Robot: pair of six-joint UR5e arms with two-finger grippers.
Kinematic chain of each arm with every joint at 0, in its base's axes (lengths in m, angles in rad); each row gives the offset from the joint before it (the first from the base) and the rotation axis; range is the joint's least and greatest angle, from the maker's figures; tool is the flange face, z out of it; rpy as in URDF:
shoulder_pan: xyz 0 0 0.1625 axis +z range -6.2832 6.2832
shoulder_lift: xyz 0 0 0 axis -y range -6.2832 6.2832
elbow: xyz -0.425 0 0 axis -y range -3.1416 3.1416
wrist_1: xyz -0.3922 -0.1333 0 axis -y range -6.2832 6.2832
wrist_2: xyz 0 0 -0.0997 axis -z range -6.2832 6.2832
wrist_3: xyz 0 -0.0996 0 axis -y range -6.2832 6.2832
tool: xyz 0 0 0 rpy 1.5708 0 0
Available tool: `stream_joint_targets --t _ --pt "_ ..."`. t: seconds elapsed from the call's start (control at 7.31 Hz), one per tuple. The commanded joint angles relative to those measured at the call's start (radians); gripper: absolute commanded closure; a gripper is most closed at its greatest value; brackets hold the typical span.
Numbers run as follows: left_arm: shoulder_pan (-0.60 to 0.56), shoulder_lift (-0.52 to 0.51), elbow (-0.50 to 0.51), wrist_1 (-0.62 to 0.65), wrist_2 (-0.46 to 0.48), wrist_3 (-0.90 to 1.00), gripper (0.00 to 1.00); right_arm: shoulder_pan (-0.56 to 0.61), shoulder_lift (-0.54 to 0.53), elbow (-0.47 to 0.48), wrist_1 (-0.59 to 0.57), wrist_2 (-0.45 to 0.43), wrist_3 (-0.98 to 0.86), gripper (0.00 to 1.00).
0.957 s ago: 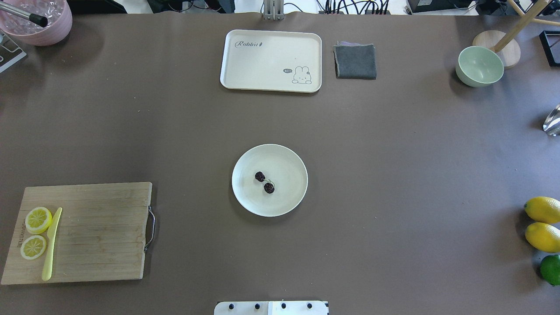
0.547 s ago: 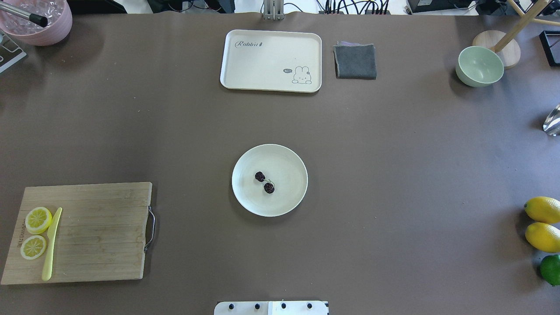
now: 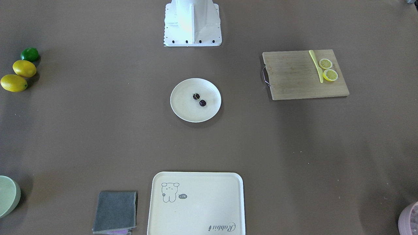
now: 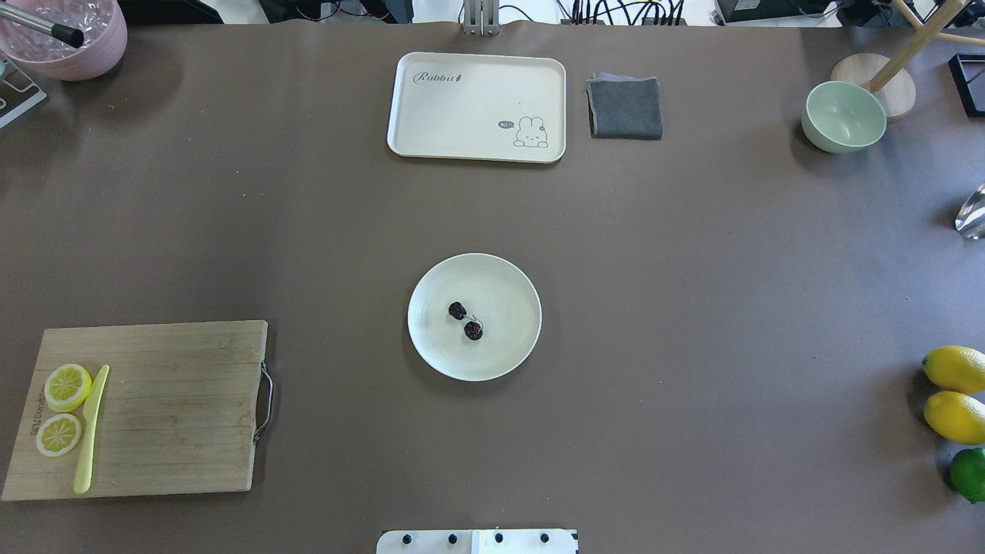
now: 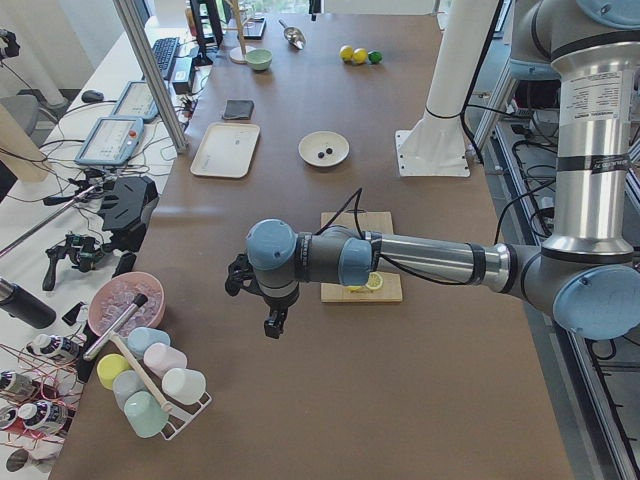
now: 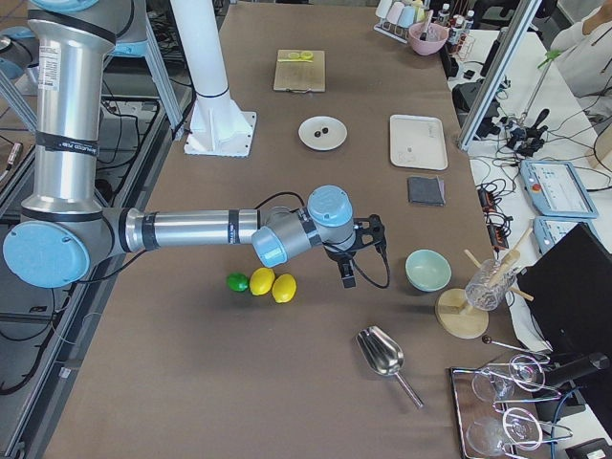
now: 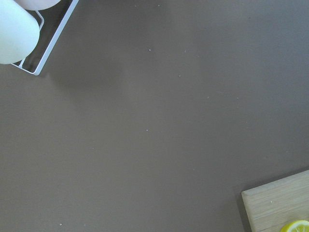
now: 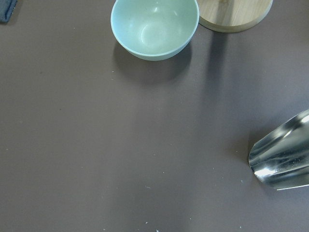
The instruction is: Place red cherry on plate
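Observation:
The red cherry (image 4: 473, 331) is a pair of tiny dark fruits joined by a thin stem. It lies inside the round cream plate (image 4: 508, 292) at the table's middle, left of the plate's centre; the front-facing view shows the same cherry (image 3: 202, 103) on the plate (image 3: 186, 104). Neither gripper is near them. My left gripper (image 5: 270, 322) hangs over bare table beyond the cutting board, far to the left. My right gripper (image 6: 356, 258) hovers far to the right between the lemons and the green bowl. Both show only in the side views, so I cannot tell if they are open or shut.
A wooden cutting board (image 4: 177, 415) with two lemon slices and a yellow knife sits front left. A cream tray (image 4: 477, 92) and grey cloth (image 4: 625, 108) lie at the back. A green bowl (image 4: 843, 117), lemons (image 4: 954, 369), a lime and a metal scoop (image 8: 282, 154) are on the right.

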Motion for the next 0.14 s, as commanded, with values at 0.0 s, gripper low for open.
stream_joint_targets --t 0.0 --pt "-0.011 0.006 0.0 -0.003 -0.009 -0.001 0.02 0.0 0.0 0.0 0.0 0.0 0.0 0.0"
